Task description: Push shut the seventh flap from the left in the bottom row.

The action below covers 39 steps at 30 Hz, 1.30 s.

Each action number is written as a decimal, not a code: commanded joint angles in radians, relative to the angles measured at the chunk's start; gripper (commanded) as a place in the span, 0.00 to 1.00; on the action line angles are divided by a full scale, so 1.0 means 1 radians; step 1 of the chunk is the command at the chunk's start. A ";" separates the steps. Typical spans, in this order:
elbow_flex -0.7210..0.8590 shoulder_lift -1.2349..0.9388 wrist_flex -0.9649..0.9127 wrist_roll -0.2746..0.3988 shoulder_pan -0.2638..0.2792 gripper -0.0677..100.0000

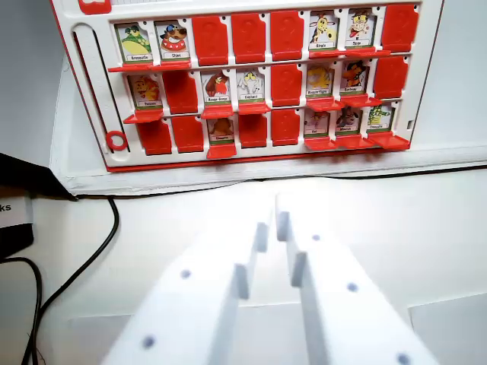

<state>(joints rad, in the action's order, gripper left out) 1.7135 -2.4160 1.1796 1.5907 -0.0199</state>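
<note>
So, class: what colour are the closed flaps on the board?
Red flaps, on a white board; wrist view shows them best.

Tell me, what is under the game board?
The game board leans on a white surface. A black cable runs from its lower edge toward the wrist view's left. What lies directly beneath the board is covered.

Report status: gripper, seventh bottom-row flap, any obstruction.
Gripper empty, jaws slightly apart, short of the board. Seventh bottom-row flap open, card showing, untouched. Path clear; black cable off at the wrist view's left.
</note>
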 commanded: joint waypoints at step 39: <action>0.508 -0.015 -0.497 0.179 -0.298 0.00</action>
<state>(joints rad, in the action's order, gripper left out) 2.1813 -2.4160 0.7839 1.7426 -0.2884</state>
